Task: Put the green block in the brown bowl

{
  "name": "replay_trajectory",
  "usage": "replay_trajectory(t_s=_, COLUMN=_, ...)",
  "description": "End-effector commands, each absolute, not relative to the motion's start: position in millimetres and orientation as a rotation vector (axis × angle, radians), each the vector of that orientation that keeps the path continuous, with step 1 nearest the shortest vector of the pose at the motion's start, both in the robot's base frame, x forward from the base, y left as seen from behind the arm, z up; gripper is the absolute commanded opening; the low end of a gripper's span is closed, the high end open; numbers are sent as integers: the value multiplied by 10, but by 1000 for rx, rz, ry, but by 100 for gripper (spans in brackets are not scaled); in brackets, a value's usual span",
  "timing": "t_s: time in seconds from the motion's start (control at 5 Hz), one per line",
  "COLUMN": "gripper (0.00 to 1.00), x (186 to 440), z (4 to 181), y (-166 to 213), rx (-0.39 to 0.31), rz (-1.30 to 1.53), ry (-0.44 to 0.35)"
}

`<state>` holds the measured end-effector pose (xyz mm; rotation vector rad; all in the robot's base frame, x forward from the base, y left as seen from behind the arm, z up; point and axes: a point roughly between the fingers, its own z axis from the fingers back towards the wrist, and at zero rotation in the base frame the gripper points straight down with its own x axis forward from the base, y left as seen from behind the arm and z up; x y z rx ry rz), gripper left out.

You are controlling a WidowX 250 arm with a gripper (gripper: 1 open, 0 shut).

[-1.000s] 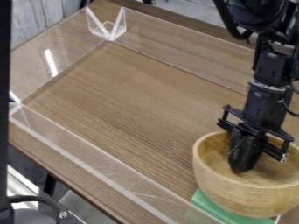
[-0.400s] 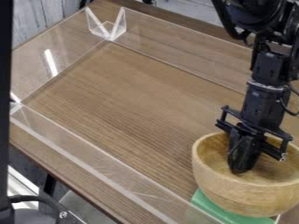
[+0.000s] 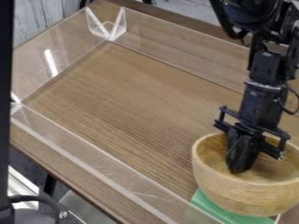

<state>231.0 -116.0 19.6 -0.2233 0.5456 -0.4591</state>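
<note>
The brown bowl [image 3: 208,175], light tan wood with a thick rim, stands at the near right corner of the table. My gripper [image 3: 242,164] reaches down into it from above, its dark fingers close together and shut, the tips low inside the bowl. Nothing shows between the fingers. A flat green piece, the green block [image 3: 205,207], lies at the bowl's near left foot by the bottom edge of the view, partly hidden by the bowl and cut off by the frame.
A wooden tabletop [image 3: 128,96] stretches left and back from the bowl. Low clear plastic walls [image 3: 70,144] run along its edges, with a clear angled bracket [image 3: 107,26] at the far corner. The black arm [image 3: 267,61] rises at the right.
</note>
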Motion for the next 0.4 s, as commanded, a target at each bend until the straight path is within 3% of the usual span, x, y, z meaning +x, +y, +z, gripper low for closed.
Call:
replay_trajectory(t_s=0.0, gripper=0, x=2017, z=-98, y=-1064, rx=-219, rz=-451, ry=697)
replay_trajectory(t_s=0.2, gripper=0, x=2001, z=-98, y=-1061, rx=-224, rz=-451, ry=703)
